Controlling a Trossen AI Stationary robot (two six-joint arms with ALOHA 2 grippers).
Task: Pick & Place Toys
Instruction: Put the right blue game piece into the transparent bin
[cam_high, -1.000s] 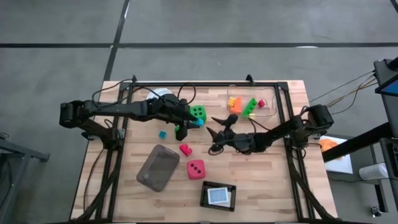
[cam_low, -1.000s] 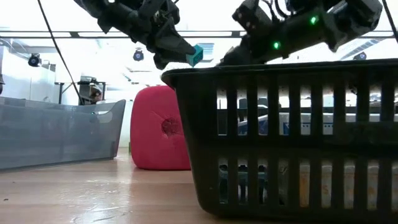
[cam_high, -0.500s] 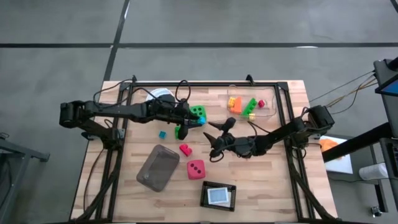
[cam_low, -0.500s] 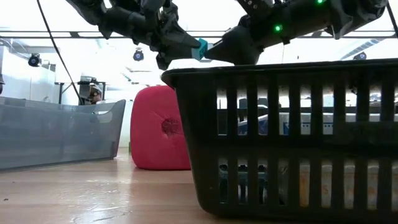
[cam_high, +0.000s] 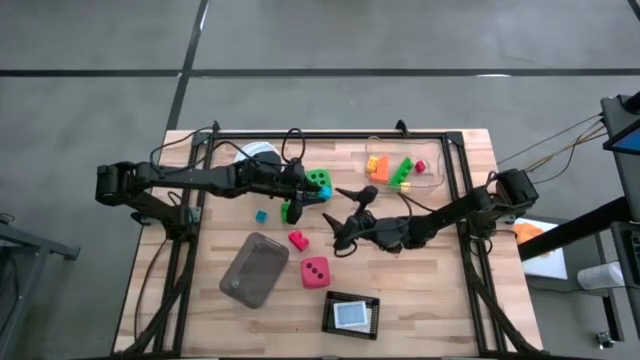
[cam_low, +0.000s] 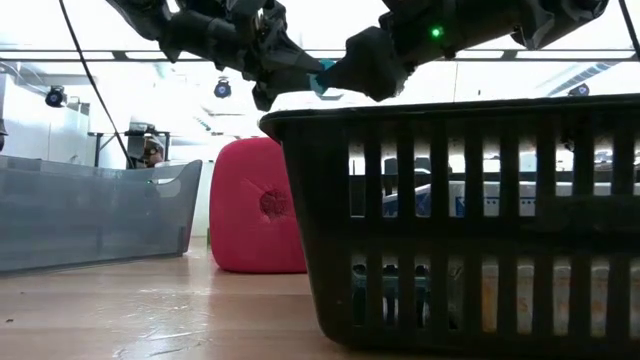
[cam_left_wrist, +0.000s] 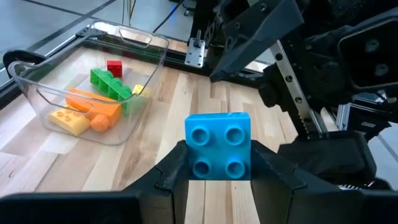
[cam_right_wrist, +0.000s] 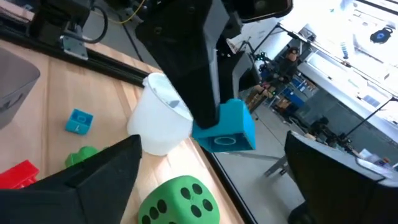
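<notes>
My left gripper (cam_high: 320, 192) is shut on a blue four-stud brick (cam_left_wrist: 219, 146), held in the air beside the green die (cam_high: 318, 181). My right gripper (cam_high: 338, 218) is open, close to the right of the brick. Its fingers stand wide on either side, short of the brick (cam_right_wrist: 227, 127). On the table lie a small blue brick (cam_high: 261, 215), a green brick (cam_high: 290, 211), a red brick (cam_high: 298, 240) and the pink-red die (cam_high: 315, 271). The clear box (cam_high: 403, 165) at the far right holds orange, green, yellow and red bricks. My left gripper pinches the blue brick by two opposite side faces (cam_left_wrist: 188, 149) between its two fingers, only at their free ends. The fingers come from the table's left. The brick is lifted clear of the table, its studs facing back toward the wrist.
A grey tray (cam_high: 254, 268) lies at the near left and a black basket (cam_high: 351, 314) at the near edge, filling the low view (cam_low: 450, 220). A white cup (cam_right_wrist: 158, 115) stands at the far side. A dark frame (cam_high: 330, 135) rims the table.
My right gripper has gone toward the table's left, up to the blue brick, staying open. My left gripper has gone a little up and toward the right with the brick, which stays clear of the table.
</notes>
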